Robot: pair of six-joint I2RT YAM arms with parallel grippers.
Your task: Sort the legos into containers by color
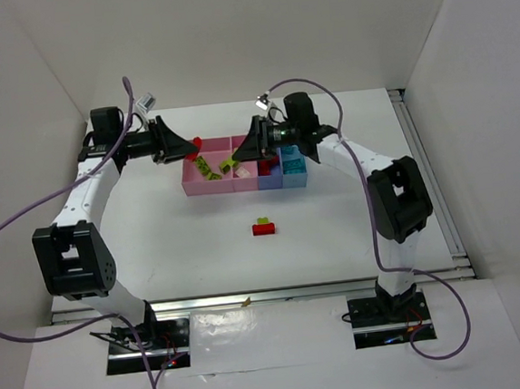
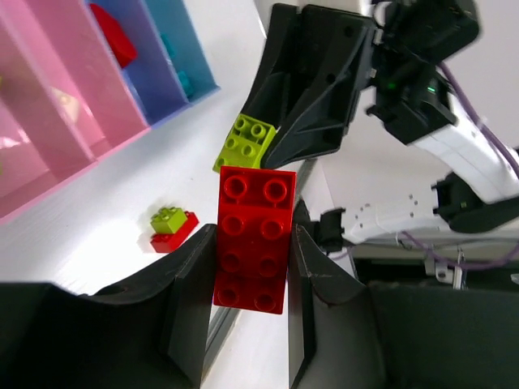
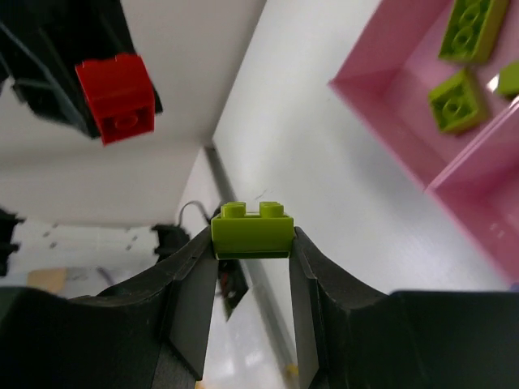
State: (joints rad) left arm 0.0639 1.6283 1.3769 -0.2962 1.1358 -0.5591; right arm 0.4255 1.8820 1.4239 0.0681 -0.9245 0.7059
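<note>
Left wrist view shows a long red brick (image 2: 254, 240) clamped between the fingers of the left gripper (image 2: 253, 237), held in the air near the containers (image 1: 232, 187). The right gripper (image 3: 253, 243) is closed on a yellow-green brick (image 3: 252, 230) over the pink bins, where other yellow-green bricks (image 3: 456, 99) lie. A green-on-red stack (image 1: 264, 226) sits on the table (image 1: 174, 247), well apart from the bins.

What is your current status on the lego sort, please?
Left gripper shut on red brick. Right gripper shut on yellow-green brick. Red-and-green stack loose on table. Right arm in the left gripper's way to the blue bin.
</note>
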